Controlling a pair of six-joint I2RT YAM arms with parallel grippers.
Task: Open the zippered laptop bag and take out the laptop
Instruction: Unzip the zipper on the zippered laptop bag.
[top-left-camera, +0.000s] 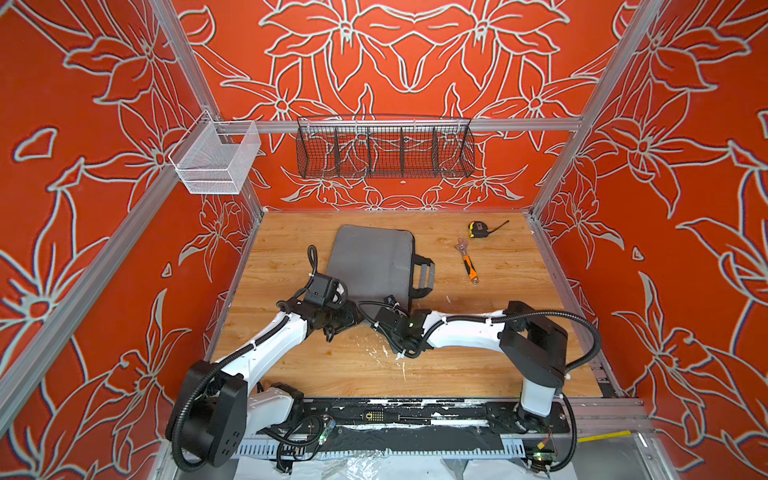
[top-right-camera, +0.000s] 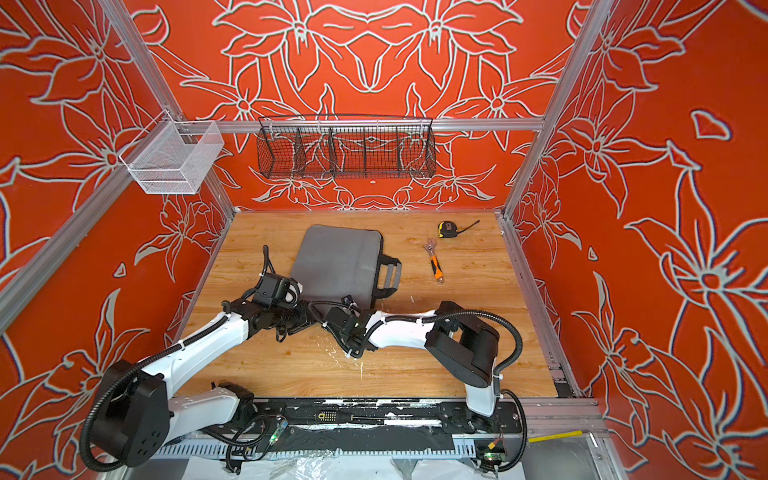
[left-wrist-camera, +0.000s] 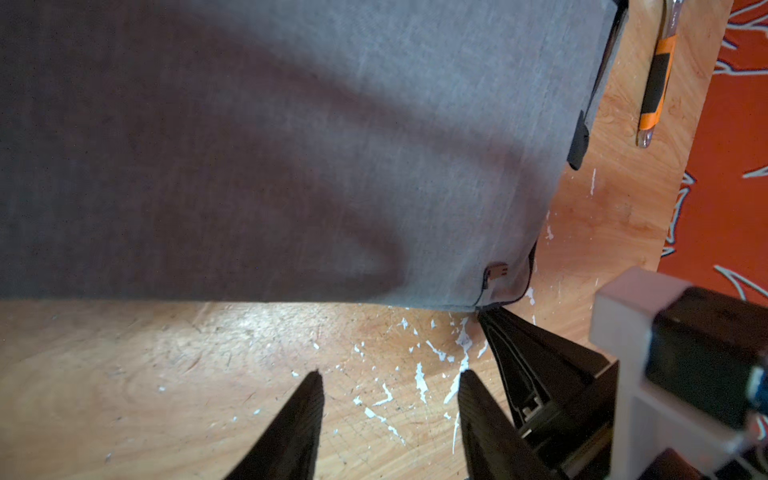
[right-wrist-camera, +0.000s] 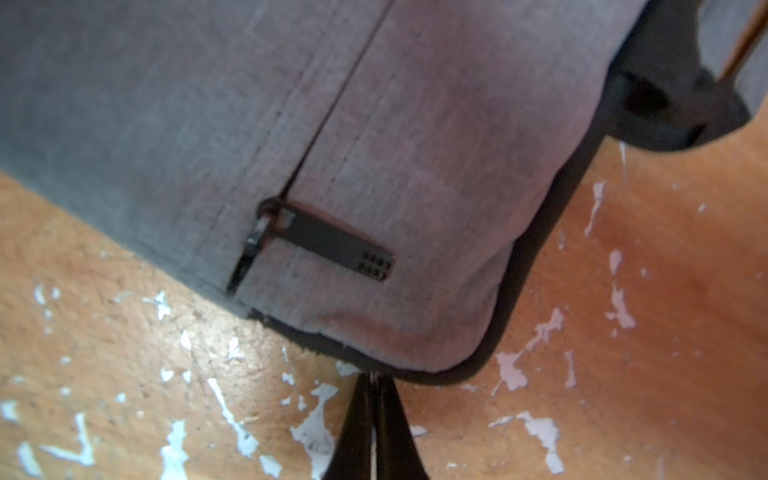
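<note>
The zippered laptop bag lies flat and closed on the wooden table, its strap handles pointing right. In the right wrist view my right gripper is shut against the dark zipper edging at the bag's near right corner, with only a narrow gap between its tips. A flat metal pull tab lies on the fabric above it. My left gripper is open over bare wood just short of the bag's near edge, beside the right gripper's fingers. The laptop is hidden.
An orange-and-black wrench and a yellow tape measure lie right of the bag. A black wire basket and a white mesh basket hang on the frame rails. Red patterned walls enclose the table.
</note>
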